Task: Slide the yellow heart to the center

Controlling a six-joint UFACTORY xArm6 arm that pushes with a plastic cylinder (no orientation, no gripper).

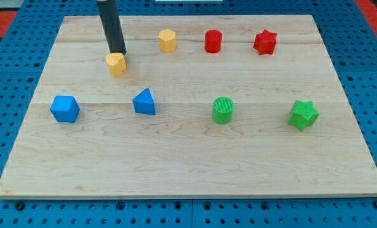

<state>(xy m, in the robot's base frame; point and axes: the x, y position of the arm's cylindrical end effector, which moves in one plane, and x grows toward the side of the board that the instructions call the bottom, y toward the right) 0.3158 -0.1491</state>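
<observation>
My tip rests at the upper edge of the yellow heart, touching it or very nearly so, with the dark rod rising straight out of the view's top. There are no jaws on this arm, only the rod, so nothing is gripped and there is no opening or closing to report. The yellow heart lies directly below the tip toward the view's bottom, in the upper left part of the wooden table, well away from the middle of the board. To the view's right of the tip, near it and slightly higher, stands a yellow hexagonal block. Farther right along the same row are a red cylinder and then a red star, both well apart from the tip. Below the tip and a little to the view's right sits a blue triangular block; below and to the view's left sits a blue cube-like block. Well to the lower right of the tip are a green cylinder and, farthest off, a green star. None of these blocks touch one another.
</observation>
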